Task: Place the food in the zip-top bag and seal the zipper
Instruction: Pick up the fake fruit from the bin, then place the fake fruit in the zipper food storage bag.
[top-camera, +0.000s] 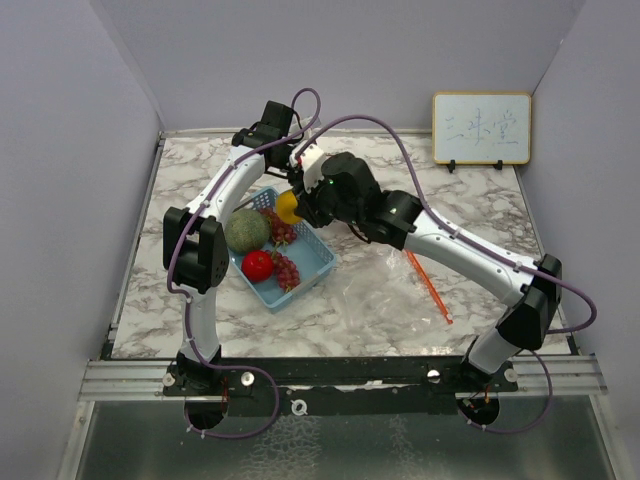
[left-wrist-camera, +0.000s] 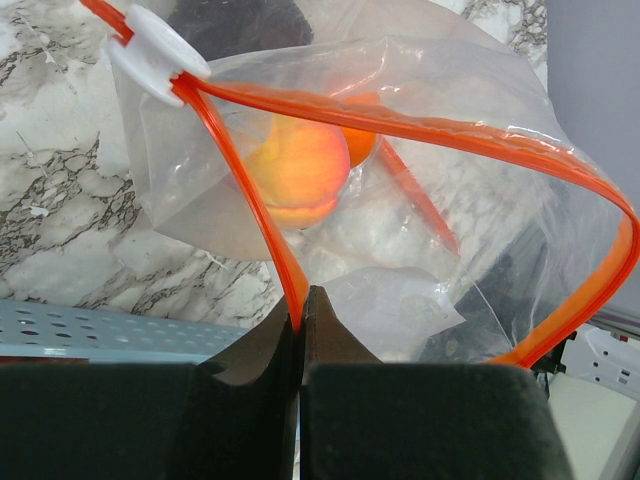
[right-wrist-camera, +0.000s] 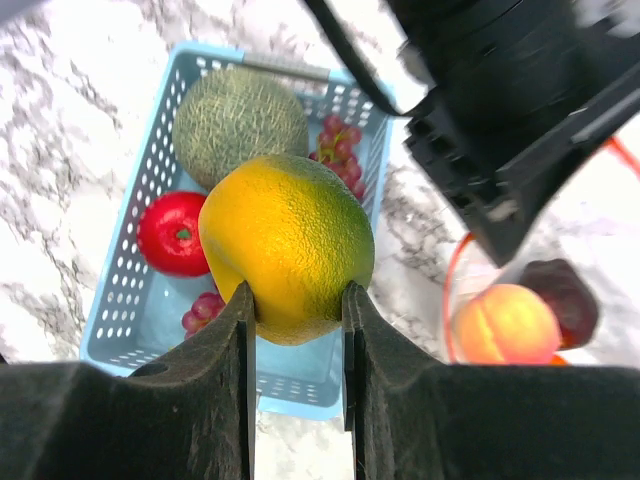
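I am mid-transfer. My right gripper (right-wrist-camera: 297, 295) is clenched on the mango (right-wrist-camera: 285, 245) and holds it above the basket (right-wrist-camera: 130, 300), clear of the melon (right-wrist-camera: 240, 120), apple (right-wrist-camera: 172, 232) and grapes (right-wrist-camera: 340, 150) lying in it. My left gripper (left-wrist-camera: 302, 300) pinches the zipper rim (left-wrist-camera: 400, 115) of the bag (left-wrist-camera: 420, 230), jaws closed on the strip, so the mouth gapes just beside the basket. The peach (left-wrist-camera: 298, 165) and a dark fruit (right-wrist-camera: 565, 300) lie inside the bag. Next, I judge, I must carry the mango from over the basket to the open mouth. Then I lower it between the rim strips without bumping my left arm, and release. Three fruits wait in the basket, so sealing comes later.
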